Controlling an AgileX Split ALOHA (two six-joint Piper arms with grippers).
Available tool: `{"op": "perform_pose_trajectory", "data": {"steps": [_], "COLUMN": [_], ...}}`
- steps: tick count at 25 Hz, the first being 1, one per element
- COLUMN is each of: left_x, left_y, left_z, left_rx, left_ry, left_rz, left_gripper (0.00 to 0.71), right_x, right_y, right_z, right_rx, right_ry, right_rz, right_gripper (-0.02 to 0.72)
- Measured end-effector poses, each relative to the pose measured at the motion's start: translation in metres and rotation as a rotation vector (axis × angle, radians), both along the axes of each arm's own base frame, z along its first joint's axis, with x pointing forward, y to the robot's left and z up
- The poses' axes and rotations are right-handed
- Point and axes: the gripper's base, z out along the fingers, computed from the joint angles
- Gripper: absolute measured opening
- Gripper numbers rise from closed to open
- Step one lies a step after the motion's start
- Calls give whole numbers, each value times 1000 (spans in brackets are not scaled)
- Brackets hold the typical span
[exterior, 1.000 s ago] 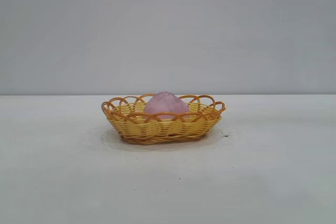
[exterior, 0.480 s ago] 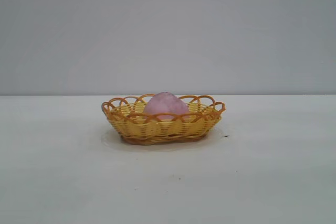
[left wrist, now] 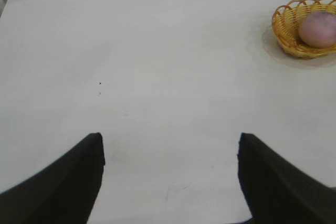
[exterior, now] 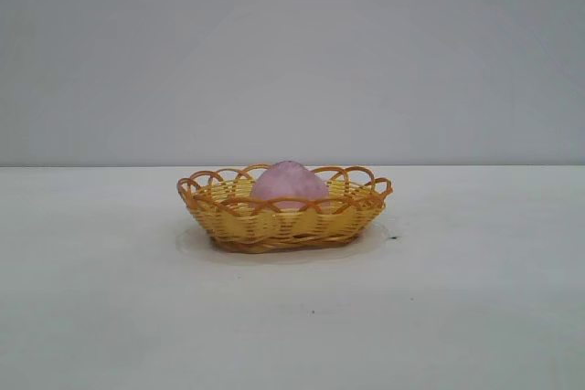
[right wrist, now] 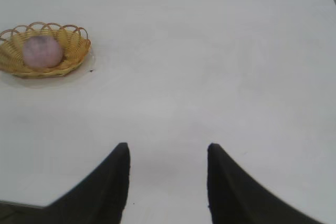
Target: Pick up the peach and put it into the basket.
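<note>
Counter (exterior: 475, 317) white, mostly bare, w/ basket (exterior: 283, 218) near centre. Peach (exterior: 288, 182) already inside basket, resting on the weave, top poking above the scalloped rim. Left claw (left wrist: 170, 177) released, jaws wide apart, empty, well apart from basket. Right claw (right wrist: 168, 182) also released, narrower gap, nothing between jaws, likewise far off. Placing step looks done; task approx complete. Next move prob just parking both arms clear, w/o nudging basket.
</note>
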Motion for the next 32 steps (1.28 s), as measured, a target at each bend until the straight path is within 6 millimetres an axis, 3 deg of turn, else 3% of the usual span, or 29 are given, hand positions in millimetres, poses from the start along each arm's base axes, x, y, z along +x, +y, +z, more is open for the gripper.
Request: {"op": "perform_pose_trajectory", "data": {"steps": [32], "left_x": [0], "left_y": [0], "left_z": [0], "left_rx": [0], "left_ry": [0], "left_rz": [0], "left_gripper": [523], "right_x": [0], "right_y": [0], "right_z": [0], "right_rx": [1], "right_ry": [0], "right_rz": [-20], "right_gripper": [295]}}
